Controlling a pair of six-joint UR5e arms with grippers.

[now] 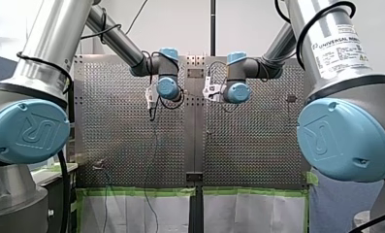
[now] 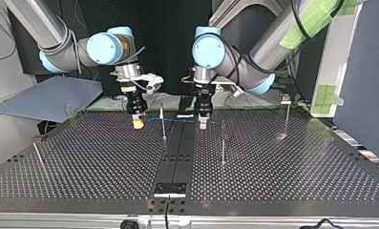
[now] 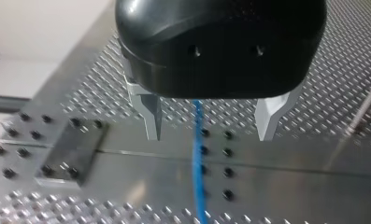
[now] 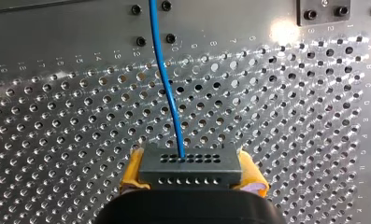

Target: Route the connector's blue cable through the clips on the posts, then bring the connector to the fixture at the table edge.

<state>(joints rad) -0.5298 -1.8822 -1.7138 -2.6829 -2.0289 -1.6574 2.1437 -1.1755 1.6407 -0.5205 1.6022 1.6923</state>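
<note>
My right gripper (image 4: 192,179) is shut with its yellow pads (image 4: 131,170) on the grey connector (image 4: 190,167). The blue cable (image 4: 167,79) leaves the connector's top face and runs ahead over the perforated plate. In the top view my right gripper (image 2: 137,123) hangs at the left and the blue cable (image 2: 177,119) stretches from it past a thin post (image 2: 163,123) toward my left gripper (image 2: 203,123). My left gripper (image 3: 211,128) stands open just above the table. The blue cable (image 3: 199,177) passes between its metal fingers (image 3: 153,119) without touching either.
More posts stand on the table: one (image 2: 223,145) right of the centre strip, one (image 2: 286,117) at the far right, one (image 2: 36,153) at the left. A black fixture block (image 2: 169,189) sits at the near edge of the top view. A bolted plate (image 3: 75,156) lies beside my left gripper.
</note>
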